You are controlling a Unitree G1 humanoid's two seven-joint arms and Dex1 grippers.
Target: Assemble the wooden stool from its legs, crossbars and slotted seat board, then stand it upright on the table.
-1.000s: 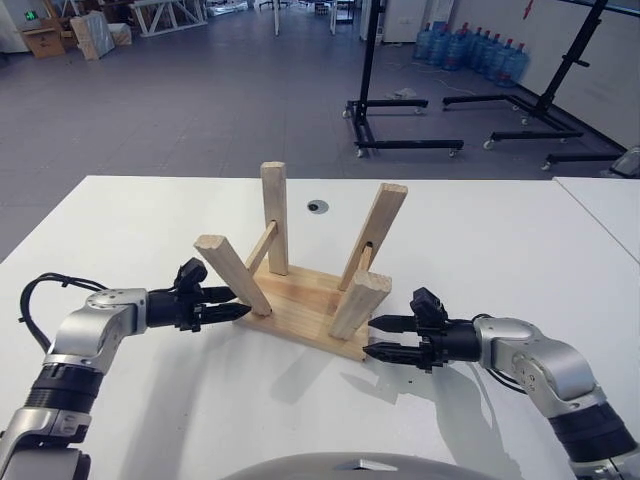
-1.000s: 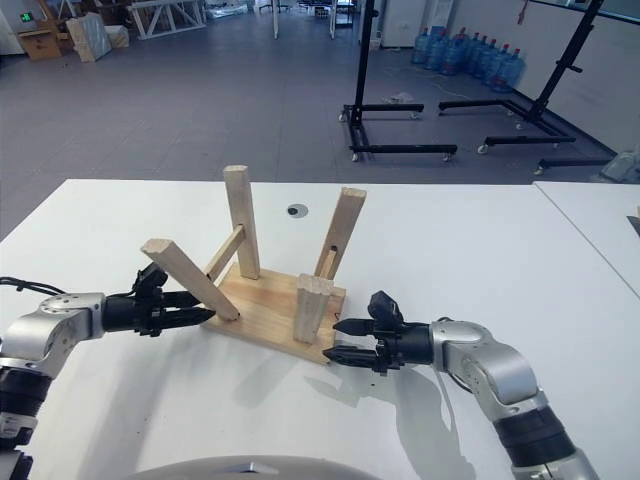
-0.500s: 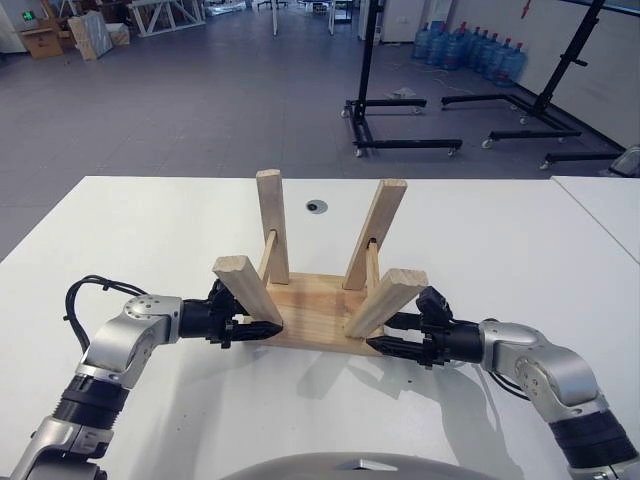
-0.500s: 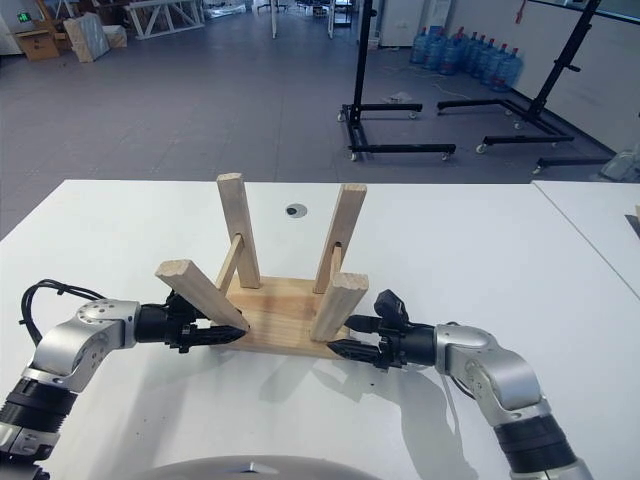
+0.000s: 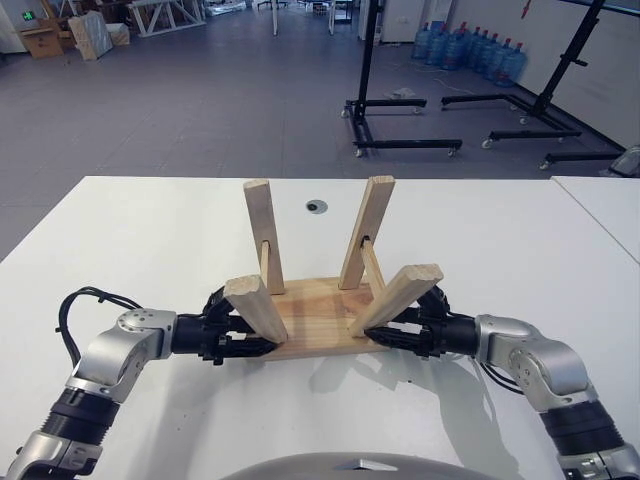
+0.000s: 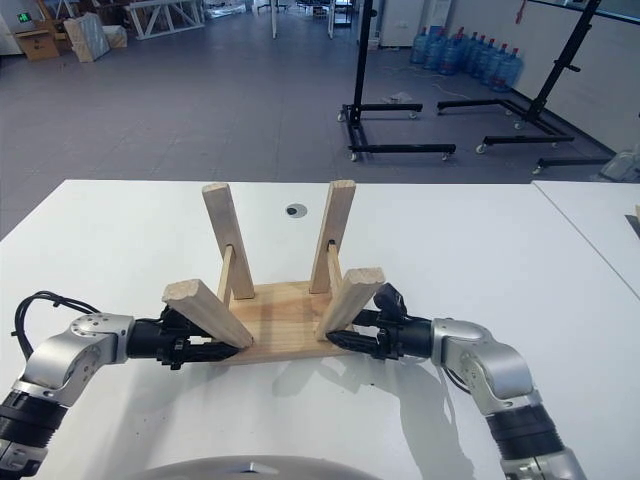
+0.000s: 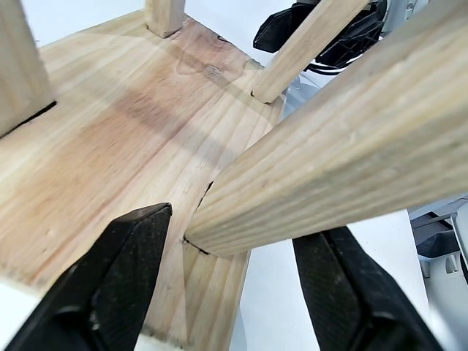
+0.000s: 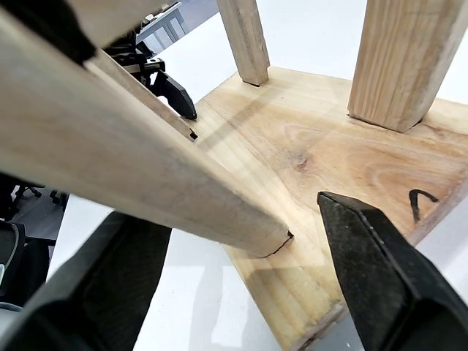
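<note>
The wooden stool lies upside down on the white table point(image 5: 130, 225), its seat board point(image 5: 318, 318) flat and its legs pointing up. Thin crossbars point(image 5: 268, 268) join the near and far legs on each side. My left gripper point(image 5: 243, 342) is open, its fingers point(image 7: 121, 281) on either side of the foot of the near-left leg point(image 5: 255, 305). My right gripper point(image 5: 388, 336) is open too, straddling the foot of the near-right leg point(image 5: 402, 293) where it meets the board point(image 8: 329, 168). The two far legs point(image 5: 262, 232) stand nearly upright.
A small round hole point(image 5: 317, 207) is in the table behind the stool. A second white table point(image 5: 612, 205) adjoins at the right. Black wheeled stands point(image 5: 400, 140) are on the floor beyond the far edge.
The stool has turned so its long side faces me. My left gripper has moved inward along the board's near edge with the base of the near-left leg; my right gripper has hardly moved.
</note>
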